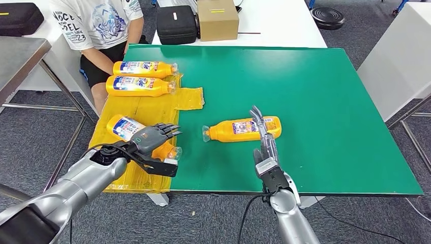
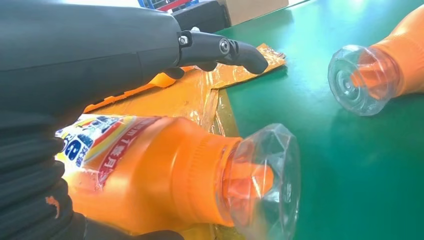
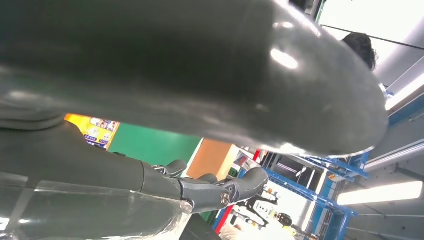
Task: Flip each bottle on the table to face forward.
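From up high I see my left hand [image 1: 152, 140] draped over the near orange bottle [image 1: 124, 127] on the yellow plastic sheet [image 1: 147, 109], fingers reaching across its body toward the green table [image 1: 315, 91]. The left wrist camera adds the close detail: that bottle [image 2: 165, 175] lies on its side with its clear faceted cap [image 2: 265, 180] pointing off the sheet toward the green, blue-and-red label turned up, my thumb beside it and a dark finger [image 2: 225, 50] arched above and clear of it. So the hand hovers open over the bottle, not gripping it.

Out on the green lies the middle bottle [image 1: 244, 128], long axis running across the table, cap toward my left hand, base toward the right. Its cap [image 2: 357, 80] also shows in the left wrist view, just beyond the sheet's edge.

My right hand [image 1: 264, 140] stands edge-up over that bottle's base end, fingers straight and extended, holding nothing. The right wrist view is mostly my own grey thumb, blurred; a sliver of orange label [image 3: 92, 130] peeks past it.

Two more bottles [image 1: 145, 68] [image 1: 140, 85] lie side by side at the sheet's far end, caps toward the right, beside a seated person [image 1: 99, 30] cut off by the frame.
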Tool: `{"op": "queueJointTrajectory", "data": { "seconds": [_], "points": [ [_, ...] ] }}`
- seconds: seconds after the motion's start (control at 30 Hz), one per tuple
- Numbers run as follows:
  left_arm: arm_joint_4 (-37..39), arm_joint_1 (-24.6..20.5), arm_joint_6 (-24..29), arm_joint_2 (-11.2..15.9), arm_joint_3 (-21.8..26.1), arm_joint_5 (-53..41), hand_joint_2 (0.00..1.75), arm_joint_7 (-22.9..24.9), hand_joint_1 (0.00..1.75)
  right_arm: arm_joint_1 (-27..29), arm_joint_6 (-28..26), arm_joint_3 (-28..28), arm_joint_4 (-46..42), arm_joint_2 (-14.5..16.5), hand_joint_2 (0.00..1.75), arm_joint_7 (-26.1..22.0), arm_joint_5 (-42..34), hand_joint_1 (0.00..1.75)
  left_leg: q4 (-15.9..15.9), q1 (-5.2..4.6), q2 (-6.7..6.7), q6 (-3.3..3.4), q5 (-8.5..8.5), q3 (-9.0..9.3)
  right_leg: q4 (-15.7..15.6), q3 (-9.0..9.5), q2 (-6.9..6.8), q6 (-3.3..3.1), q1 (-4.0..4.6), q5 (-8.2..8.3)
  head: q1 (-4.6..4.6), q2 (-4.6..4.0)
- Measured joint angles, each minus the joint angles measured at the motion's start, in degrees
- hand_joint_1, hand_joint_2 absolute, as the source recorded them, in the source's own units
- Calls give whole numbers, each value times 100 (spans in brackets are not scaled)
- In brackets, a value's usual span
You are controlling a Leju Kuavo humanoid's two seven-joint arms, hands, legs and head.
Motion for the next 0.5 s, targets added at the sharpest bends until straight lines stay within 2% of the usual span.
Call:
{"op": "queueJointTrajectory", "data": {
  "seconds": [0.07,0.23,0.5],
  "points": [
    [-285,63,63,100,72,95,175,-20,0,-27,-26,38,43,0,0,0,-13,0,0,0,-2,0,0,0,0,0,-1,0,0,0,1,0],
    [-1002,266,691,209,392,169,175,4,0,-16,-29,48,68,2,0,0,40,0,1,-1,-3,1,0,-1,0,0,-1,0,-1,0,1,0],
    [-1526,454,718,292,604,178,175,28,0,18,-29,48,68,2,0,0,52,0,0,-1,-1,0,-1,0,-1,-2,-1,0,0,-1,0,0]
  ]
}}
